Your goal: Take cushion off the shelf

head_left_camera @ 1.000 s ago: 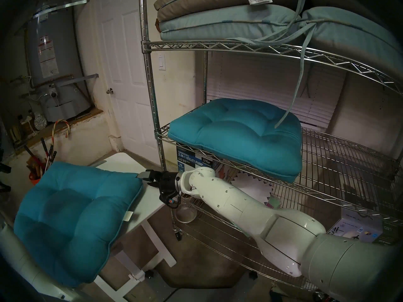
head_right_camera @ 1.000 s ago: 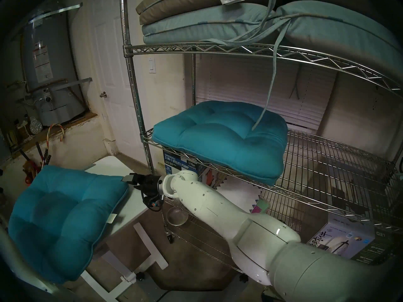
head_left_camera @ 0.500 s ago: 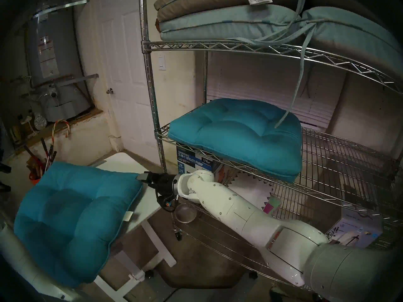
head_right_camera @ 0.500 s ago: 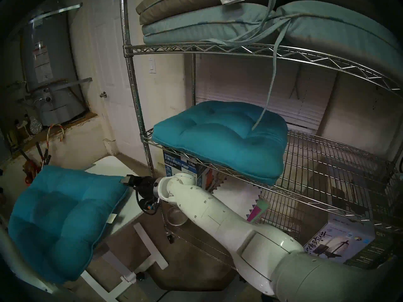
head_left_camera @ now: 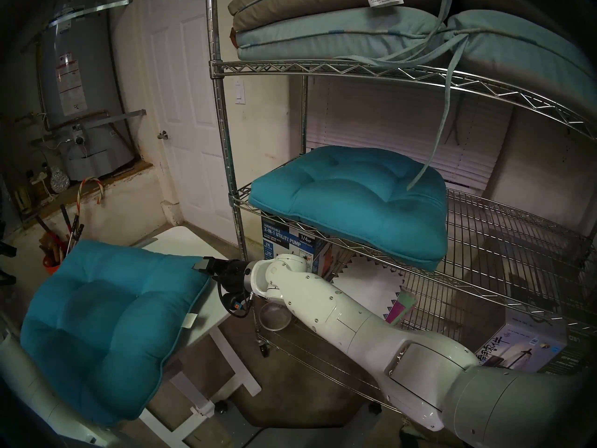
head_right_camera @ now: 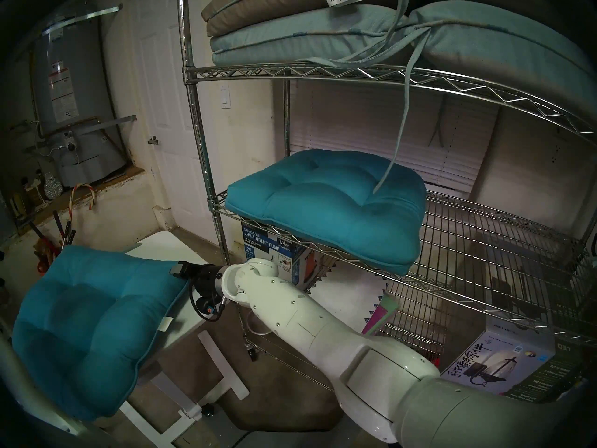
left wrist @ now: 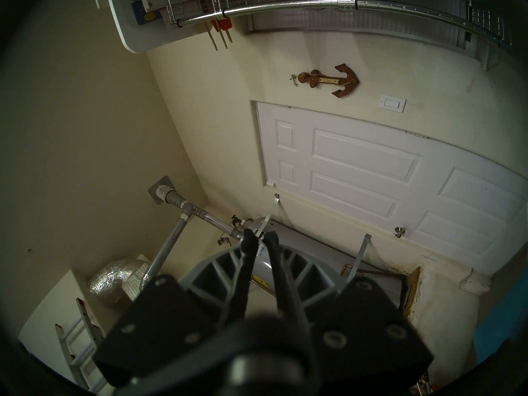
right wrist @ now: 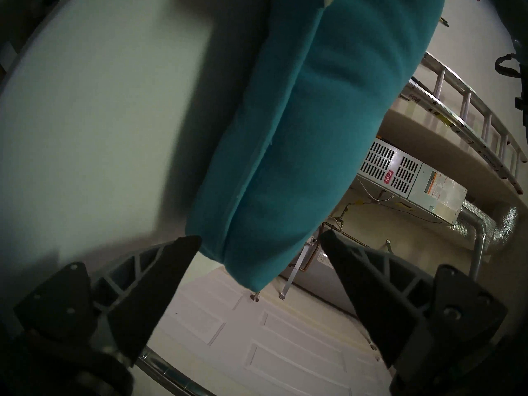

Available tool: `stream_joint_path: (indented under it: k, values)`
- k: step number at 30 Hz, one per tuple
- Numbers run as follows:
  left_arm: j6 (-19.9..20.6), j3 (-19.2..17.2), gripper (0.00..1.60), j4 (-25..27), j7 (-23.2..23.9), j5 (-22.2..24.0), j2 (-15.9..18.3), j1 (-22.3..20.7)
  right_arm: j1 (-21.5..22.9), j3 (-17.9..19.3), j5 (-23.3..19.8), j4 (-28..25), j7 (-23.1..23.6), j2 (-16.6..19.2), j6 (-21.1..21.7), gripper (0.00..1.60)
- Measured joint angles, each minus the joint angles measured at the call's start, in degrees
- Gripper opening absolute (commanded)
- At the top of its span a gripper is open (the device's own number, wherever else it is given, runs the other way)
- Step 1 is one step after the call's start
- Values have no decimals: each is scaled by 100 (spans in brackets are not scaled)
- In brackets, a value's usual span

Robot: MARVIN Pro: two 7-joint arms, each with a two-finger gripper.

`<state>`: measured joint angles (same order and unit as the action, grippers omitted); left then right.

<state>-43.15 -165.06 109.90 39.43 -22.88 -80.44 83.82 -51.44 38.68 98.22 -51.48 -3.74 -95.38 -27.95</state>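
The shelf is a tall chrome wire rack that takes up the right of the head view, its tiers wide enough to carry cushions laid flat; the top tier holds a stack of pale blue and tan cushions whose ties droop through the wire; on the middle tier a teal cushion lies flat with its front edge bulging out past the rail, which leaves an easy lip to take hold of, so in my judgement the task has at least this one left to do; a second teal cushion lies off the rack on the small white worktop at the left, tilted, covering most of the top and overhanging its near edge, probably because the worktop is smaller than it is; the right arm reaches across under the middle tier so that the right claw meets this cushion's far right corner, fingers apart with the corner between them and not pinched; the left claw is lifted aside toward the water heater, its fingers nearly together on nothing, seemingly parked out of the way.
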Motion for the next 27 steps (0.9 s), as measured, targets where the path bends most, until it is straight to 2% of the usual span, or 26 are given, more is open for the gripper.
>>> stream_joint_path:
  k: [8, 9, 10, 11, 27]
  values:
    - [0, 0, 68, 0, 0, 0, 0, 0, 75, -2, 0, 294, -56, -184, 18, 160]
    - [0, 0, 68, 0, 0, 0, 0, 0, 88, -2, 0, 329, -71, -204, 18, 75]
    - [0, 0, 68, 0, 0, 0, 0, 0, 95, -2, 0, 348, -81, -216, 17, 58]
    - [0, 0, 68, 0, 0, 0, 0, 0, 114, -2, 0, 391, -105, -239, 15, 0]
    - [0, 0, 68, 0, -1, 0, 0, 0, 323, -16, 3, 921, -406, -459, -35, 0]
